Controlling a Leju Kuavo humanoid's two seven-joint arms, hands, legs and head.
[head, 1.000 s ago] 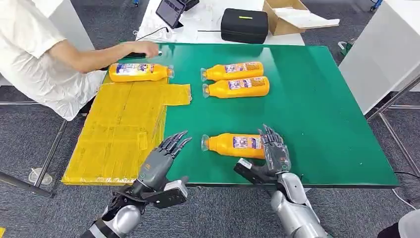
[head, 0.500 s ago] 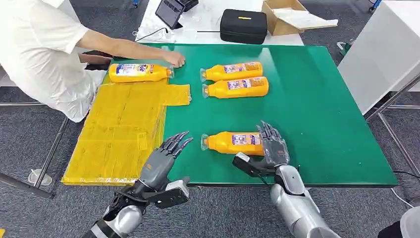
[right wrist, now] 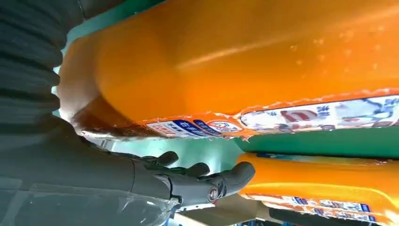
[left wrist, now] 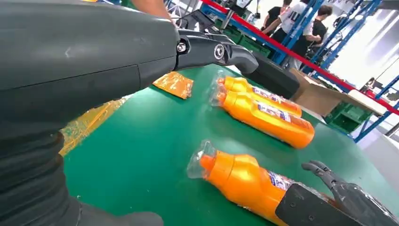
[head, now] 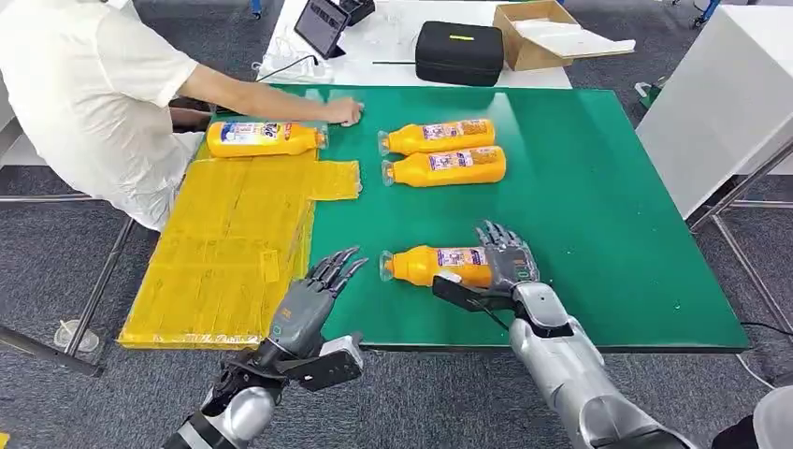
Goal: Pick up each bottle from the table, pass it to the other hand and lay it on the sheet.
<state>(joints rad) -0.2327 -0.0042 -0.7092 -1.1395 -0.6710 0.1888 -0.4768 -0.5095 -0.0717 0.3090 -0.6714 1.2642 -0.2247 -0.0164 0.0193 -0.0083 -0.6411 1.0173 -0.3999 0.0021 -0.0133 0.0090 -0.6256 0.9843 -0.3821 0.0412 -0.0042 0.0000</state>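
On the green table (head: 608,187), yellow sheet (head: 224,243) covers the left side with one bottle (head: 262,137) at its far edge, a person's hand (head: 341,112) beside it. Two more bottles (head: 439,150) lie mid-table. Nearest bottle (head: 439,266) lies flat; right hand (head: 500,267) cups its base, fingers not visibly clenched. Left hand (head: 313,295) waits spread, holding nothing. Risk: the round bottle rolls away if the fingers close off-centre.
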